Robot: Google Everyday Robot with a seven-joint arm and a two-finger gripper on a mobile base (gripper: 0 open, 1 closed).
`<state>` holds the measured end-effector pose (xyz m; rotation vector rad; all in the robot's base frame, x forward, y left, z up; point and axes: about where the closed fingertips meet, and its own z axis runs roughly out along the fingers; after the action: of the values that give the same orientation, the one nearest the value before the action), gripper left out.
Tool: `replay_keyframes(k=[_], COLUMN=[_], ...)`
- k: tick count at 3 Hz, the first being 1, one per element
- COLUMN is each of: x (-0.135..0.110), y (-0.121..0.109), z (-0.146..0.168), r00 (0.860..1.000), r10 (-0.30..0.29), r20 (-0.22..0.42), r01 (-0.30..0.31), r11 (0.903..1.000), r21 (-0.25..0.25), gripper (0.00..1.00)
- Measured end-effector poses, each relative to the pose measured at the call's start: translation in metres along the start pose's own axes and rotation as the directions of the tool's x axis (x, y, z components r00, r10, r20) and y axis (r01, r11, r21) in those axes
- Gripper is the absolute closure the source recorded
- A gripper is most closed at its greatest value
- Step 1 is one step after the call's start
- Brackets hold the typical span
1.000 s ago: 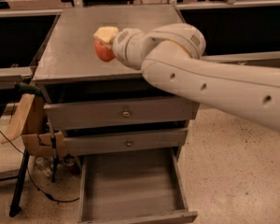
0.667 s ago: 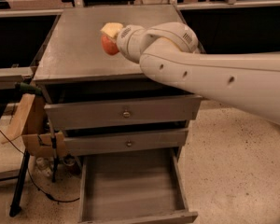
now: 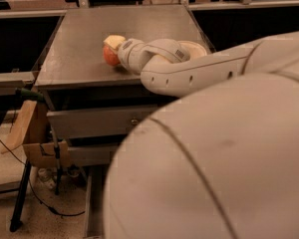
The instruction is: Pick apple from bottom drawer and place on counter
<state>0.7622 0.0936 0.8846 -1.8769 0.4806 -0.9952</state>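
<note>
Grey counter (image 3: 74,59): gripper (image 3: 114,48) apparently around apple (image 3: 108,57)

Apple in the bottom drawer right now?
No, the apple is up over the counter, right at the tool near the counter's middle.

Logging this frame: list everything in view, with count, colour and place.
apple: one, red-orange, mid-counter, at the pincer.
counter: one, grey, top of the cabinet.
upper drawers: two, grey, below the counter.
bottom drawer: one, grey, only its left edge shows.
cardboard box: one, brown, left of the cabinet.
stand: one, black, on the floor at left.
arm: one, cream, fills the lower right.
pincer: one, cream, over the apple.
</note>
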Motion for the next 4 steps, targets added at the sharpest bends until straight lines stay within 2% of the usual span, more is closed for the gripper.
replay_keyframes(k=[1, 2, 3, 4], x=[0.002, 0.013, 0.024, 0.033], y=[0.005, 0.004, 0.003, 0.0], z=[0.019, 0.026, 0.027, 0.025], r00=[0.998, 0.996, 0.994, 0.994], r10=[0.048, 0.075, 0.093, 0.101], r20=[0.035, 0.05, 0.053, 0.049], r01=[-0.05, -0.08, -0.1, -0.109], r11=[0.9973, 0.9909, 0.9848, 0.9786], r21=[0.055, 0.109, 0.142, 0.175], gripper=[0.6, 0.37, 0.15, 0.0])
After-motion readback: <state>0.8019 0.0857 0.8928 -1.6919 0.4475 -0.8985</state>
